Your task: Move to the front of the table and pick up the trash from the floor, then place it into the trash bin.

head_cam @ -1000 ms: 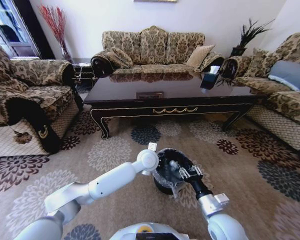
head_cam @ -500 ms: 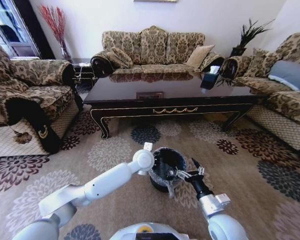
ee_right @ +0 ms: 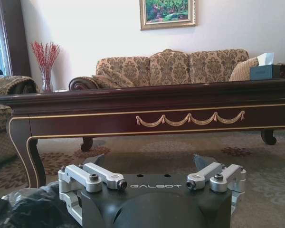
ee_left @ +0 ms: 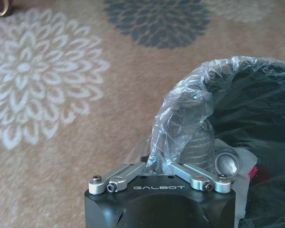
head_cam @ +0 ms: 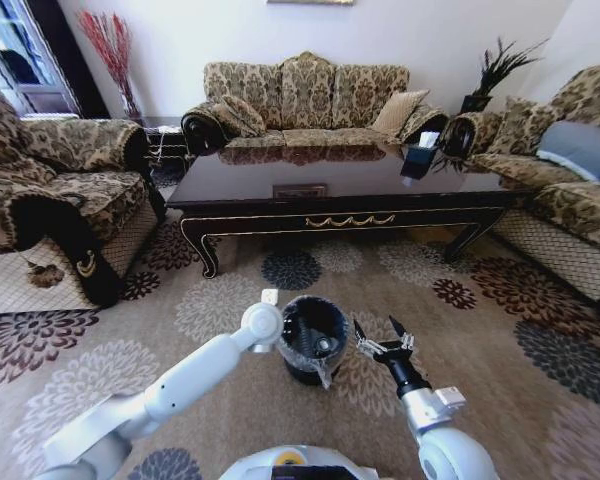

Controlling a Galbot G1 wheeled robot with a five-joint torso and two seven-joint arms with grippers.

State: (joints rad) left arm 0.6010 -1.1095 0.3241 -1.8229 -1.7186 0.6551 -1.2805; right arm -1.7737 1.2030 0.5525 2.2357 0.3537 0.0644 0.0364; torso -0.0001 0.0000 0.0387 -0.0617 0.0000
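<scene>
The black trash bin (head_cam: pixel 313 345) with a clear liner hangs from my left gripper just above the flower-patterned floor (head_cam: pixel 220 300) in front of the dark table (head_cam: pixel 340 185). My left gripper (ee_left: pixel 159 166) is shut on the liner at the bin's (ee_left: pixel 256 109) near-left rim; its wrist (head_cam: pixel 263 323) touches the bin. Inside lies trash (ee_left: pixel 199 145): a clear ribbed bottle with a red bit beside it. Just right of the bin, above the carpet, my right gripper (head_cam: pixel 380 335) is open and holds nothing. The right wrist view has the open right gripper (ee_right: pixel 149 164) facing the table (ee_right: pixel 147 95).
Patterned sofas ring the table: one behind it (head_cam: pixel 305 95), an armchair (head_cam: pixel 50 190) on the left, another sofa (head_cam: pixel 570 170) on the right. A tissue box (head_cam: pixel 420 158) sits on the table. Open carpet lies left and right of the bin.
My right gripper opened wider and now stands open to the right of the bin. My left arm has shifted left, and the bin has moved left with it.
</scene>
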